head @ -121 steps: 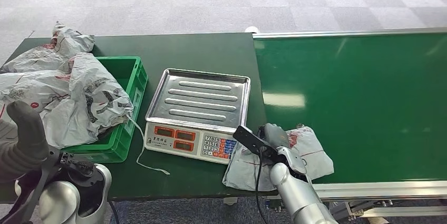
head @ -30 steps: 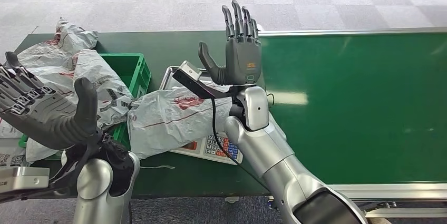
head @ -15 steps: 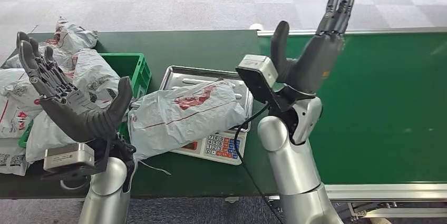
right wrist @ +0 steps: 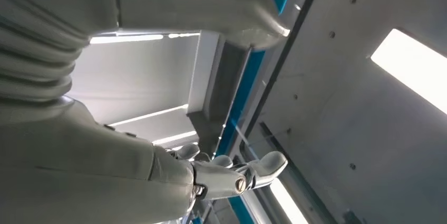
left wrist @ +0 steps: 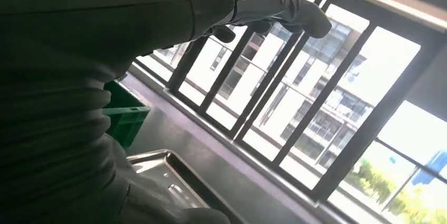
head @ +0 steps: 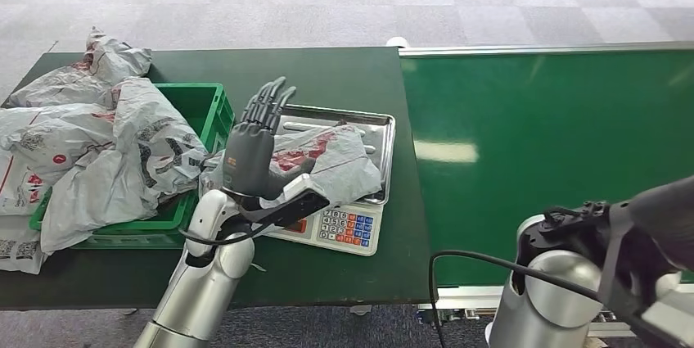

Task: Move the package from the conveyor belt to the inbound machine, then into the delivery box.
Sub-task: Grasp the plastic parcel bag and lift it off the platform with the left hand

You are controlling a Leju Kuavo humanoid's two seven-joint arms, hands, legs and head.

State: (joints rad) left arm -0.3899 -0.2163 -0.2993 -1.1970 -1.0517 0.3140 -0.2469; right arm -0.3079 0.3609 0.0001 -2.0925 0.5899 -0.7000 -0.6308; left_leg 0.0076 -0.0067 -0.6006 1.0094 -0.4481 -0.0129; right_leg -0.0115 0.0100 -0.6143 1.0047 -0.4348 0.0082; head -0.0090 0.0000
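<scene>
Package [head: 327, 158] lying on steel tray [head: 385, 131] of scale [head: 348, 228], between green crate [head: 199, 110] and conveyor belt [head: 556, 143]. Left hand [head: 252, 143] raised over package's near end, fingers spread and extended, grasping nothing; contact with bag unclear. Right hand [right wrist: 232, 174] pointed at ceiling in right wrist view, fingers loosely apart, empty. More grey bags [head: 90, 143] heaped in and around crate on dark green table [head: 344, 70]

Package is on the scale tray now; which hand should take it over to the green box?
Left. The left hand is open right at the package on the scale tray, beside the green box. The right hand is pulled back, away from the table.
</scene>
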